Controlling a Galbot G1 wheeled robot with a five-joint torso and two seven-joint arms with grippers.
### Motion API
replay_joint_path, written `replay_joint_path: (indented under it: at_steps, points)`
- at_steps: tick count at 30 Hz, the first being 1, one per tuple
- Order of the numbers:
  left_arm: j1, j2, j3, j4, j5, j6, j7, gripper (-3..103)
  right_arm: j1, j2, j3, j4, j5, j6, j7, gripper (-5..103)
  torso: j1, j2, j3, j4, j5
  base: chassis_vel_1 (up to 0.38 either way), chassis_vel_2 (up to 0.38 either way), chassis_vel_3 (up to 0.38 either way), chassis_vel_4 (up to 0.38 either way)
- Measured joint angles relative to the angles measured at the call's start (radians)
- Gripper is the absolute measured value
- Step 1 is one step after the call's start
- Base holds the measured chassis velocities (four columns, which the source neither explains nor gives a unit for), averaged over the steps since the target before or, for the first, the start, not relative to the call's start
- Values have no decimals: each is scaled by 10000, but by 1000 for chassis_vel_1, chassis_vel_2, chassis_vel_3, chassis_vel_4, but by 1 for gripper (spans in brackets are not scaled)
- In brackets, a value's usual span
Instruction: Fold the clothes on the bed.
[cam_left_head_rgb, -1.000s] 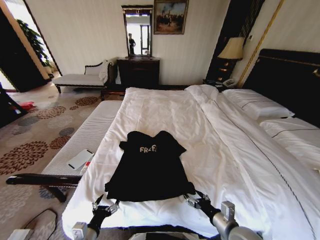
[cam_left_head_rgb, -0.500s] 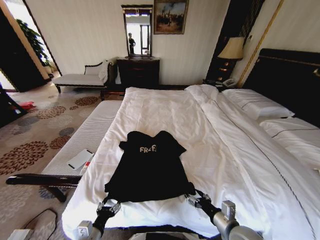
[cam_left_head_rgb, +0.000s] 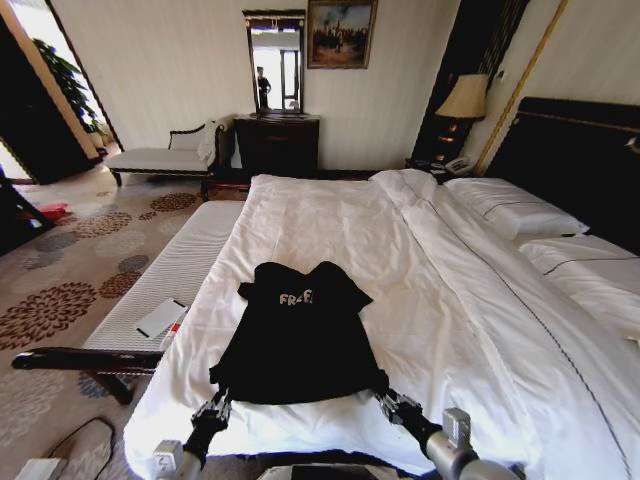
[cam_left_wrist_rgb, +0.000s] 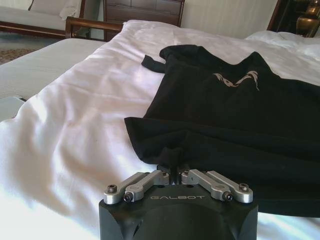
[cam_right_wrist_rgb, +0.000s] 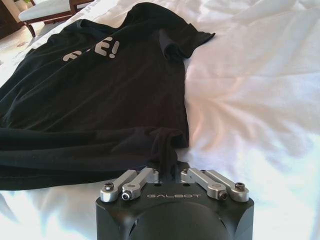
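On the near part of the bed (cam_left_head_rgb: 330, 240), the T-shirt (cam_left_head_rgb: 300, 340) is lying flat on the white duvet, its long axis running away from the robot, with the collar and "FREE!" lettering pointing toward the far edge and the hem lying closest to the robot. The left gripper (cam_left_head_rgb: 216, 408) is sitting at the hem's left corner and the right gripper (cam_left_head_rgb: 388, 400) at its right corner. In the left wrist view, the left gripper (cam_left_wrist_rgb: 171, 172) is pinching a small fold of the hem with its fingers drawn together; in the right wrist view, the right gripper (cam_right_wrist_rgb: 167, 167) is doing the same, nipping a raised tuck of black cloth. The head view is also showing a pale bench (cam_left_head_rgb: 170, 275) beside the bed and pillows (cam_left_head_rgb: 515, 215) by the dark headboard (cam_left_head_rgb: 575, 160).
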Motion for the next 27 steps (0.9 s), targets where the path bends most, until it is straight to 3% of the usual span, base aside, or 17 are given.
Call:
replay_joint_path:
  at_steps: [4, 17, 27]
  points:
    - [397, 2, -122, -260, 19, -77, 12, 2, -245, -36, 78, 151, 57, -28, 19, 1, 0, 0, 0, 0, -1, 0, 0, 0, 0]
    - [2389, 229, -831, -759, 378, -899, 400, 2, -1744, -202, 202, 626, -675, -183, -24, 0, -1, 0, 0, 1, 0, 0, 0, 0, 0]
    - [3038, 336, -1001, -605, 633, -1390, 501, 2, -2143, -418, 482, 929, -676, -497, -56, 0, -1, 1, 0, 1, -2, 0, 0, 0, 0]
